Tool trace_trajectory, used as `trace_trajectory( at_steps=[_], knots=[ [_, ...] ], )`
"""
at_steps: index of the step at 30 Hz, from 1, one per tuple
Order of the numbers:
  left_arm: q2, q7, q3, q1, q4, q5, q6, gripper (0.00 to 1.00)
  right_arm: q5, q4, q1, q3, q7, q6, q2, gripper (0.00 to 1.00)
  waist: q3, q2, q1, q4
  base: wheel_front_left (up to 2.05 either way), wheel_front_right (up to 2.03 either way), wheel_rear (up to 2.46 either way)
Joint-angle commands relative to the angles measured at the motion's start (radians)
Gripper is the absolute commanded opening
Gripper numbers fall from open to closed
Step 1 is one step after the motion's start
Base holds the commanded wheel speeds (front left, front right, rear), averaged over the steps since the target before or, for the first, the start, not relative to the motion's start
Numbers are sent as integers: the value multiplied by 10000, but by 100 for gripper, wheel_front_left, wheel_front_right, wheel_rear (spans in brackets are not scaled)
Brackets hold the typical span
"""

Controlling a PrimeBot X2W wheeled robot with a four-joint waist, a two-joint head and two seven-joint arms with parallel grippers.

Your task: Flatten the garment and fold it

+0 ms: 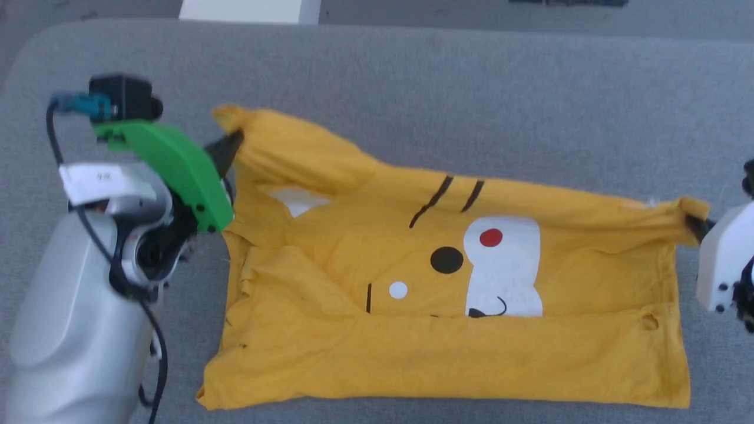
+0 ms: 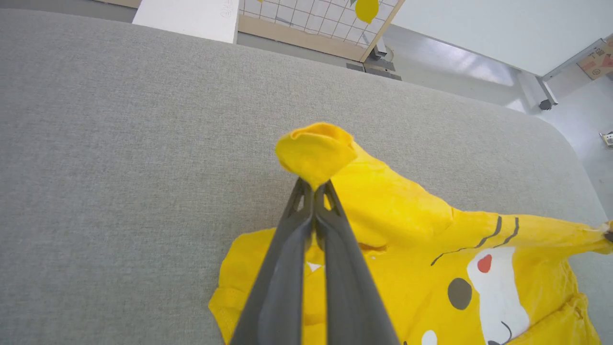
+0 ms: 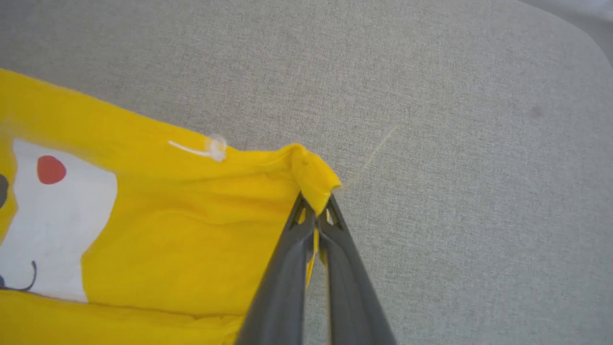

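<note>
On the grey pad [image 1: 412,76] the garment [image 1: 447,330] is stretched print-up between two corners — left gripper [image 2: 313,188] and right gripper [image 3: 317,211] each clamped on a small tuck, likely to be slipped if pulled harder — while bare pad is left toward the pad's far edge and both ends.
</note>
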Motion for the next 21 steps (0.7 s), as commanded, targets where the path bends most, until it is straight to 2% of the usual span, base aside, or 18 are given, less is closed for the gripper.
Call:
trace_trajectory(
  at_steps=[1, 13, 21],
  knots=[
    [98, -29, 96, 495, -273, -131, 141, 0, 42, 44, 246, -52, -80, -17, 111, 0, -971, 0, 1, 72, 0, 0, 0],
    [-241, -632, 775, 4149, -1756, -928, 996, 0, 127, 214, 1675, -231, -124, -17, 665, 0, -1586, 0, 1, 154, 0, 0, 0],
    [-749, -1008, 910, 5525, -1342, -1436, 1088, 0, 134, 480, 2412, -207, -61, -17, 976, 0, -1591, 0, 1, 147, 0, 0, 0]
  ],
)
